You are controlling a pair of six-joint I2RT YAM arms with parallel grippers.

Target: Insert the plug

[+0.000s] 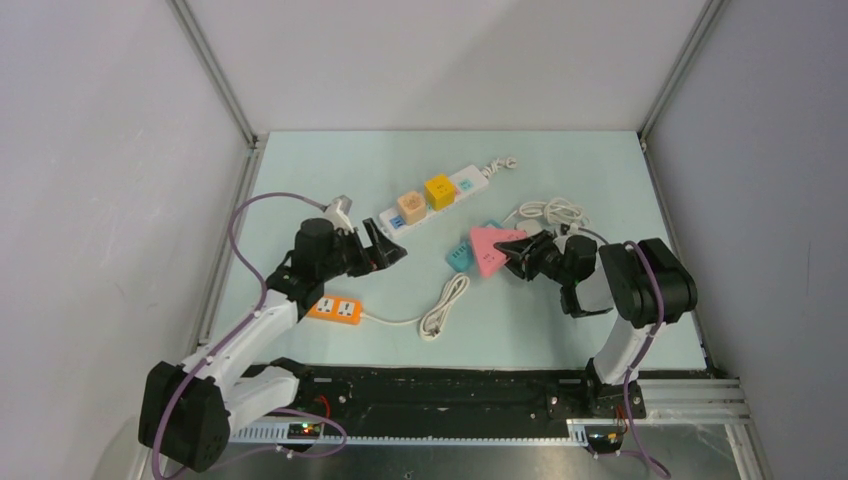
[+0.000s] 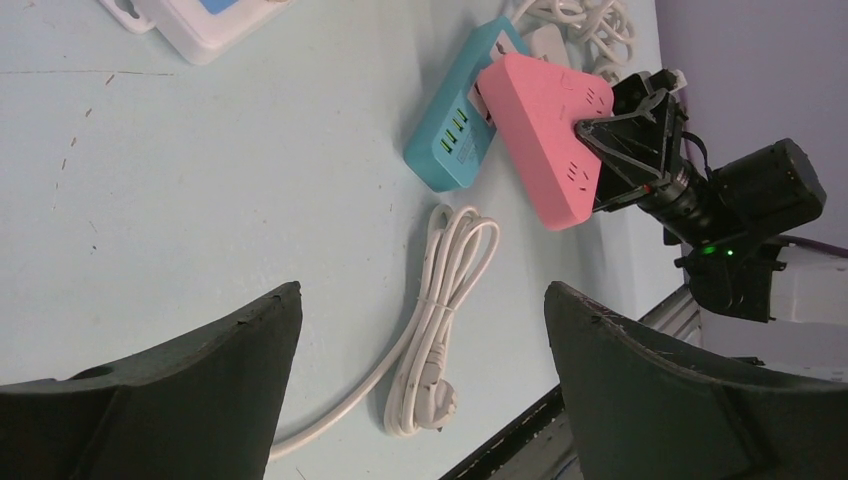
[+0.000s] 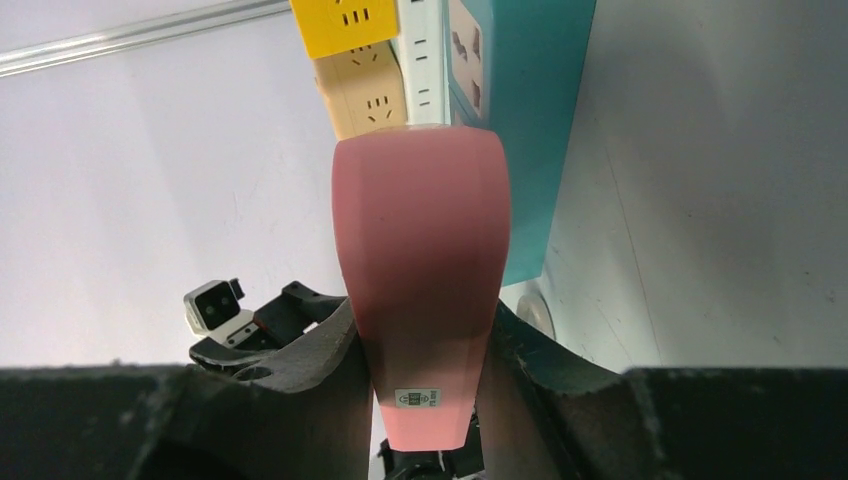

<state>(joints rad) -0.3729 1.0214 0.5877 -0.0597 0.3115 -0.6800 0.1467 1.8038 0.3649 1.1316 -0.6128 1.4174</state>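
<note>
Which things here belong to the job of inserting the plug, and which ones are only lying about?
Likely for the job:
pink power strip, clamped in the right gripper
plug on the coiled cable of the orange socket block
open left gripper

Likely just lying about:
teal strip
white strip with coloured cubes
cable bundle behind

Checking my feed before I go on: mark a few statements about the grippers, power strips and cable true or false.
1. The right gripper is shut on the pink power strip. True.
2. The left gripper holds the coiled white cable. False: its jaws stand open and empty; the cable lies on the table.
3. The orange socket block lies on the left gripper's side of the table. True.
4. The cable's plug sits in a socket. False: it lies loose on the table.
</note>
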